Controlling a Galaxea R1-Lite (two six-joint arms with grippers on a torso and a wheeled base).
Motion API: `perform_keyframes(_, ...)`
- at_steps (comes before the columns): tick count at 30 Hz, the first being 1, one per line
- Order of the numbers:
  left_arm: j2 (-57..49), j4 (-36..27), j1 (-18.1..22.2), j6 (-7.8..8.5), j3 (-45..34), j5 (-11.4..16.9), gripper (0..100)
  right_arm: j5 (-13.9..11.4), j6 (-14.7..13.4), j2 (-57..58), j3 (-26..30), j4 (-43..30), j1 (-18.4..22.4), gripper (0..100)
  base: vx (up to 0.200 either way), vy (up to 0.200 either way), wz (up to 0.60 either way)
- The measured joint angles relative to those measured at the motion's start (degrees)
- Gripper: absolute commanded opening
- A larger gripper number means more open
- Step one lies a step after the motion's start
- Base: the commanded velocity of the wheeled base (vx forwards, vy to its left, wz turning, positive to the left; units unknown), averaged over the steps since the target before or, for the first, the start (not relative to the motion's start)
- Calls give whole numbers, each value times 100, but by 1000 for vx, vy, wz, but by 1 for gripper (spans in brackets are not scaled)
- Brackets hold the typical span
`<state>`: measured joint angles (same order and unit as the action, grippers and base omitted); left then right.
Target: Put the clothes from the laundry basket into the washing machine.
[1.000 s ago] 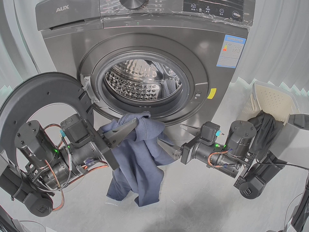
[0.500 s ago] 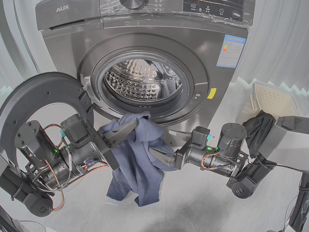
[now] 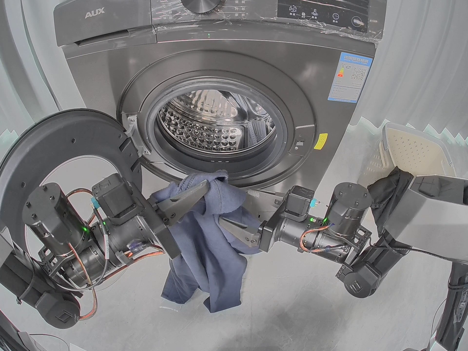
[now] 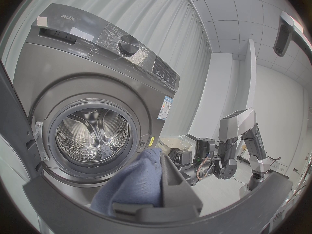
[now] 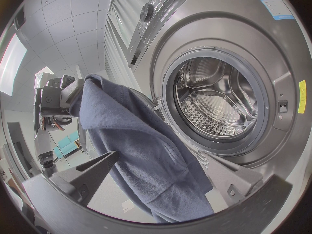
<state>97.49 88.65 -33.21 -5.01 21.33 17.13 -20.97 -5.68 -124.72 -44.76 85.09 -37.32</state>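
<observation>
A blue garment (image 3: 214, 240) hangs in front of the washing machine (image 3: 302, 74), just below its open drum (image 3: 214, 118). My left gripper (image 3: 201, 190) is shut on the garment's top fold, which also shows as blue cloth (image 4: 136, 182) in the left wrist view. My right gripper (image 3: 241, 211) is open at the garment's right side, with the cloth (image 5: 146, 160) hanging between its spread fingers (image 5: 94, 169). The white laundry basket (image 3: 414, 152) stands at the right, and a dark garment (image 3: 390, 191) hangs over its edge.
The round machine door (image 3: 63, 142) is swung open to the left, behind my left arm. The drum has only bare metal in sight. Bare pale floor (image 3: 292, 308) lies below the hanging garment. Curtains hang behind the machine.
My right gripper has moved slightly further left at the blue garment, and its fingers now straddle the cloth. The left arm and the garment have stayed in place.
</observation>
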Motion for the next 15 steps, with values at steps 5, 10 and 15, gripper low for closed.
perform_keyframes(5, 0, 0, -2, 1, 0, 0, 0, -139, -1, -72, -30, 15, -33, 100, 0, 0, 0)
perform_keyframes(10, 0, 2, 7, 0, 0, 0, 0, -440, -9, -99, -38, 69, -50, 100, 0, 0, 0)
perform_keyframes(15, 0, 2, 28, -7, 0, 0, 0, -649, -20, -111, -27, 250, -55, 100, 0, 0, 0)
